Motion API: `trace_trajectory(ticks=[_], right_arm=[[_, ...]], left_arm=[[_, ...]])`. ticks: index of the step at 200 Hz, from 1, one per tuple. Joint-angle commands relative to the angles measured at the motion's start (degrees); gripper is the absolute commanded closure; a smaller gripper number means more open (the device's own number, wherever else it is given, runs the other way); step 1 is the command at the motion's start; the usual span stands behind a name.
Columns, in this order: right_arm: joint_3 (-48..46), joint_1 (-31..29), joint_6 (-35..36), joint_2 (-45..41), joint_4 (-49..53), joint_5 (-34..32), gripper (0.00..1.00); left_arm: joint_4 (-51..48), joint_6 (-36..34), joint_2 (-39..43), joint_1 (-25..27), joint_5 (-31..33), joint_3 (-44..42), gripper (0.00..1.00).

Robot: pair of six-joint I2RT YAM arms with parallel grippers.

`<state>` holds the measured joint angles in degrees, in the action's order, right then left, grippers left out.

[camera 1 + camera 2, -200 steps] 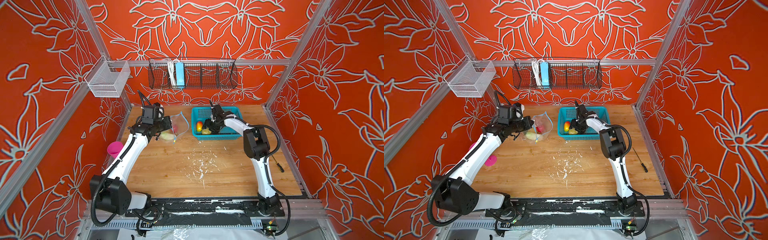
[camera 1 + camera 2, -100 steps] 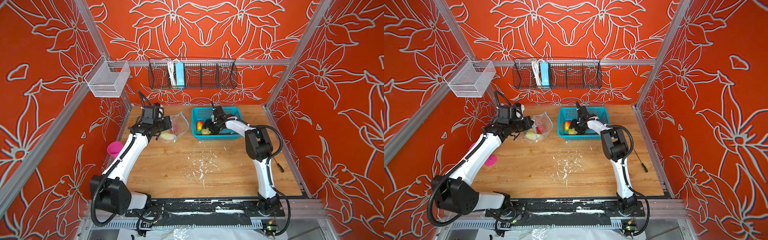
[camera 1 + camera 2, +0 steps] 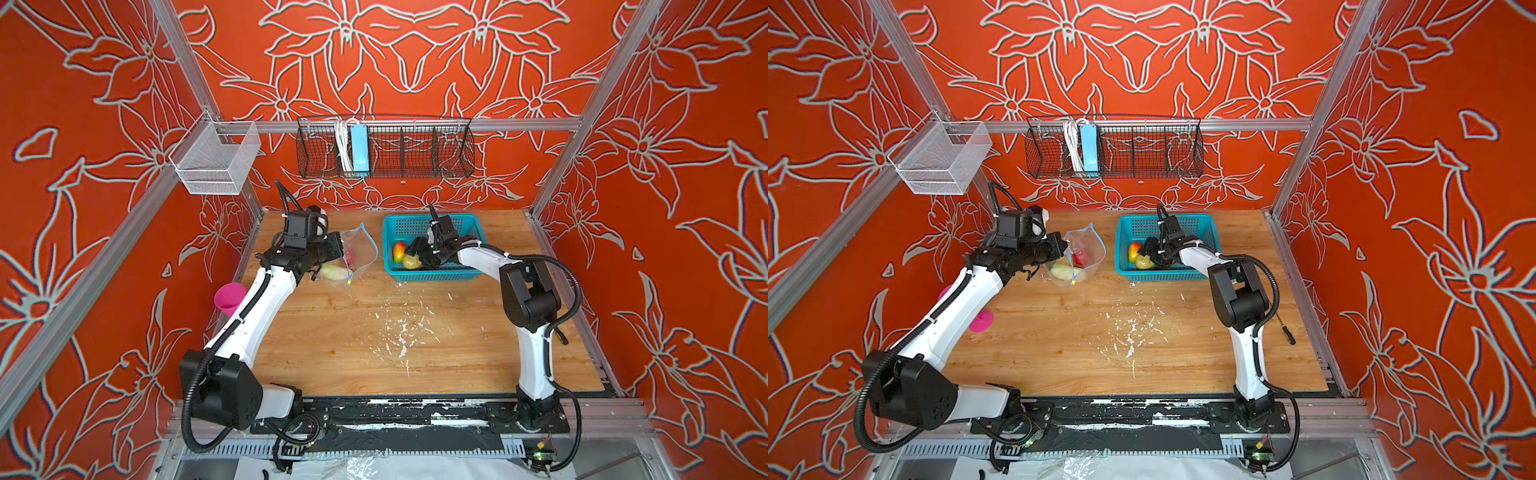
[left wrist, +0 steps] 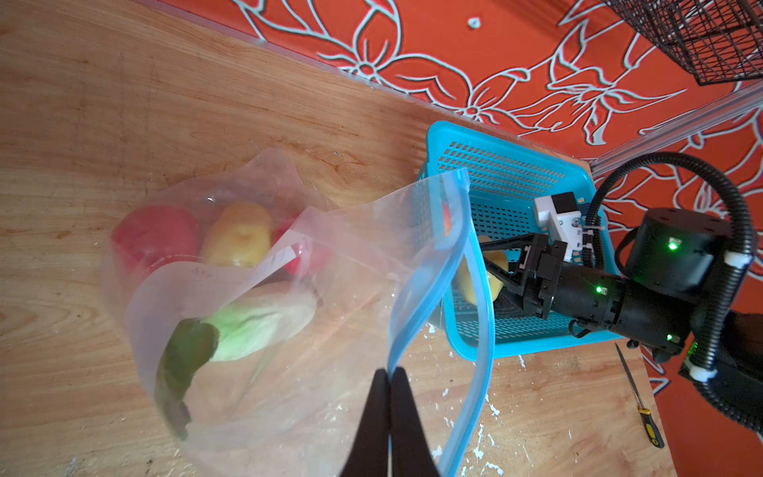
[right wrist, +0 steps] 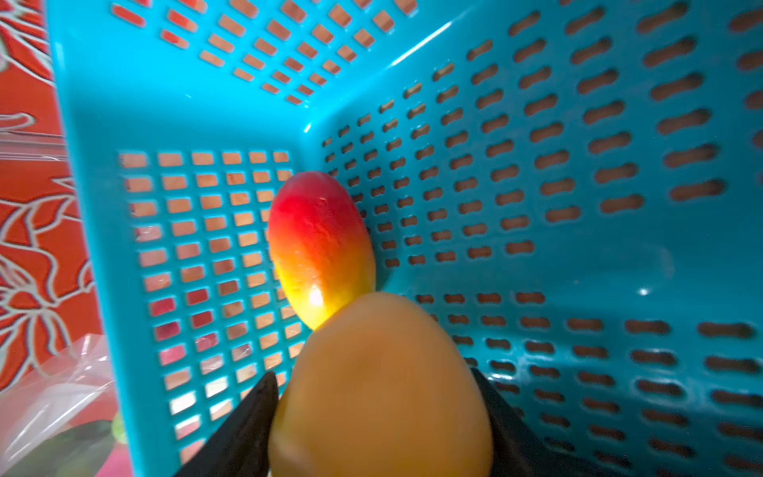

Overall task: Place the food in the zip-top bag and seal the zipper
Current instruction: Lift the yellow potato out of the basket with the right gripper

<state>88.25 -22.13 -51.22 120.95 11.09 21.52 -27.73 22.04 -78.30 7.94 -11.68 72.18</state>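
Zip-top bag (image 4: pixel 256 392) sits beside the teal basket (image 4: pixel 516 173), mouth held open since left gripper (image 4: pixel 389 373) pinches its rim at the zipper (image 4: pixel 481 289), jaws together. Meanwhile right gripper (image 5: pixel 371 378) has its jaws clamped on a yellow potato (image 5: pixel 380 404) inside the basket, mango (image 5: pixel 320 243) beside it, presumably bag-bound.

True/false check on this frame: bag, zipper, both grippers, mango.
1. The left gripper is shut on the zip-top bag at its rim. True.
2. The bag is empty. False: a red ball and a green leafy piece lie inside.
3. The right gripper holds a yellow potato inside the teal basket. True.
4. The mango is in the bag. False: it lies in the basket.
5. The zipper is sealed. False: the mouth gapes open.
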Motion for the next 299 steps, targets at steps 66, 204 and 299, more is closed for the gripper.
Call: trace_trajectory(ticks=[66,204,299], right_arm=[[-3.9,0.4,-3.5,-7.6,-7.0,-1.7,0.57],[-10.9,0.5,-7.1,-13.6,-15.4,0.2,0.57],[-13.9,-0.5,-5.2,-21.3,-15.3,-0.7,0.58]], left_arm=[[0.0,0.3,-0.5,0.3,-0.1,0.2,1.00],[0.2,0.3,0.2,0.3,-0.5,0.1,1.00],[0.2,0.3,0.4,0.3,-0.3,0.0,1.00]])
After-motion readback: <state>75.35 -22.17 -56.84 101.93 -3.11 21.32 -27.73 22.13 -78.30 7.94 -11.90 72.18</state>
